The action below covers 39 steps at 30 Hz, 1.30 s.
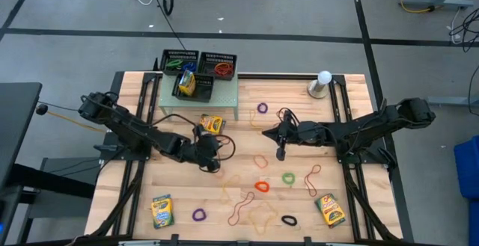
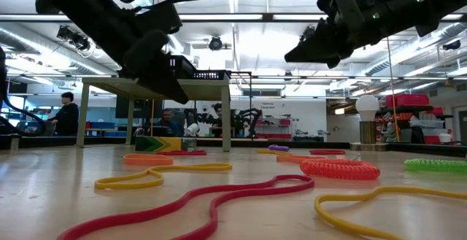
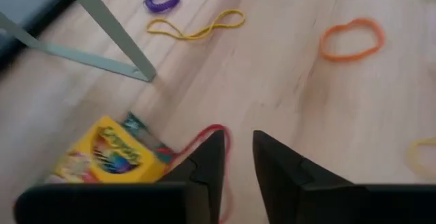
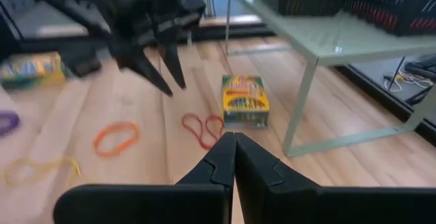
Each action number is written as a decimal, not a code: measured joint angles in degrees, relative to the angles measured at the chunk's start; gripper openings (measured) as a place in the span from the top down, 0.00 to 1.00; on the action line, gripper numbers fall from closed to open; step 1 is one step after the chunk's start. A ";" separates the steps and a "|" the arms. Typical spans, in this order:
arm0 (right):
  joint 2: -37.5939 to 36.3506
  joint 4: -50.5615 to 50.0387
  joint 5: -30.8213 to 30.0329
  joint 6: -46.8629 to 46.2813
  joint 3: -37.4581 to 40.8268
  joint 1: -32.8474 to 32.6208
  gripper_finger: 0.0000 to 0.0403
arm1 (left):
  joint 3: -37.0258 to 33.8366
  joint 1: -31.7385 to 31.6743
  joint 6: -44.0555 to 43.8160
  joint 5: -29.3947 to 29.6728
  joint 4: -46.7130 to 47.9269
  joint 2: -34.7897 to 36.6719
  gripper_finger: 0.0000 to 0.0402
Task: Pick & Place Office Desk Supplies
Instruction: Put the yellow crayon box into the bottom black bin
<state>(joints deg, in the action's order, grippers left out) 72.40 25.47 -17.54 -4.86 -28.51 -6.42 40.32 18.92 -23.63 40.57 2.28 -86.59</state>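
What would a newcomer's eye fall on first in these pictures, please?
Probably the colourful rubber bands scattered over the wooden table's near half, with yellow crayon boxes at its corners. Next, the two dark arms meeting mid-table, left pincer slightly open above a red band beside another crayon box.

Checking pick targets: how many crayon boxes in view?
4: one in the front mesh tray, one beside the small table's leg, one front-left, one front-right. More may hide under arms.
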 joint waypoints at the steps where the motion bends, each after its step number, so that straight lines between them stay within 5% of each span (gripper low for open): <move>1: -0.01 0.74 0.00 -0.57 -0.01 0.00 0.96 | 0.00 0.20 1.12 1.00 1.05 0.00 0.77; 6: -0.02 0.84 0.00 -1.82 -0.02 0.00 0.96 | -0.02 -1.28 0.18 3.07 10.17 0.00 0.77; 14: -0.02 0.76 -0.02 -1.78 -0.02 0.00 0.96 | -0.09 -8.88 5.87 5.83 12.06 0.00 0.98; 23: -0.02 0.62 -0.02 -1.32 -0.02 0.00 0.96 | -0.07 -10.13 16.56 7.28 11.35 -3.53 0.98; 30: -0.02 0.47 -0.04 -1.24 -0.02 0.00 0.96 | -0.07 -7.61 24.16 16.39 3.86 -11.84 0.98; 39: -0.02 0.37 -0.06 -0.46 -0.02 0.00 0.96 | 0.02 -10.05 21.53 19.44 3.49 -14.88 0.98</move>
<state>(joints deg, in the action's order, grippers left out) 72.38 25.84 -17.60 -5.32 -28.53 -6.42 40.34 8.87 -2.10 60.01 5.77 -101.47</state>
